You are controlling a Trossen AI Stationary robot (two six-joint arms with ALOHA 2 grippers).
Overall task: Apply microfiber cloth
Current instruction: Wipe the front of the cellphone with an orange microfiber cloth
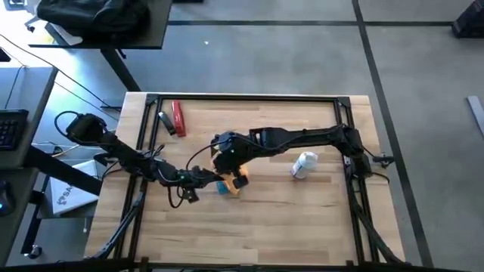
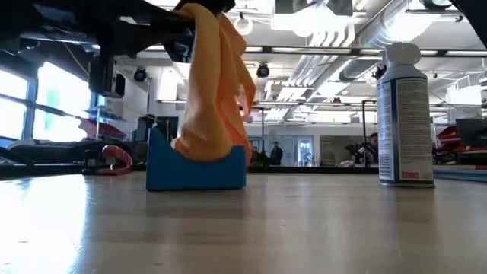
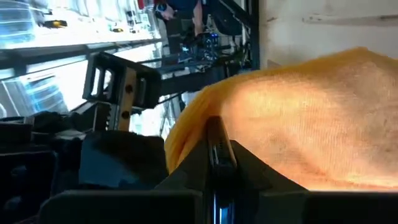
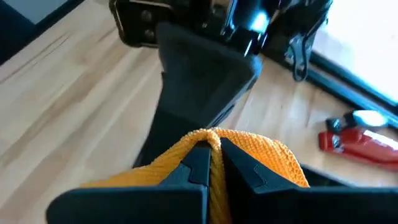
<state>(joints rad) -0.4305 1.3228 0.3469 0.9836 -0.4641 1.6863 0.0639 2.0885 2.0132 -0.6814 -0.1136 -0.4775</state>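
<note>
At the centre of the light wooden table (image 1: 302, 219), seen from above, the two dark arms meet at a small cluster of orange and blue. The soft bright orange microfiber cloth (image 2: 214, 91) hangs in long vertical folds, its long axis roughly upright, w/ the lower end draped into the small blue rectangular block (image 2: 196, 169) that sits on the tabletop. The right gripper (image 4: 212, 163) is directly above, pinching the cloth's top edge: its two dark fingers are closed tight w/ a ridge of orange fabric bunched between them, so the cloth lies straight down from this gripper. The left gripper (image 3: 214, 163) comes in from the left side above the block, up near the cloth's top; its wrist view shows a thin dark flat object, prob. the black phone (image 3: 217, 146), standing edge-on between its fingers w/ the cloth right against it, filling most of the view. It looks clamped on that object, though the contact is only partly visible. Both grippers are about equally close; the right one carries the cloth, so the wiping motion would likely be its to make. Farther off: a white spray can (image 2: 405, 114) stands upright to the right, well apart, and a red tool (image 1: 178, 117) lies near the table's far left.
</note>
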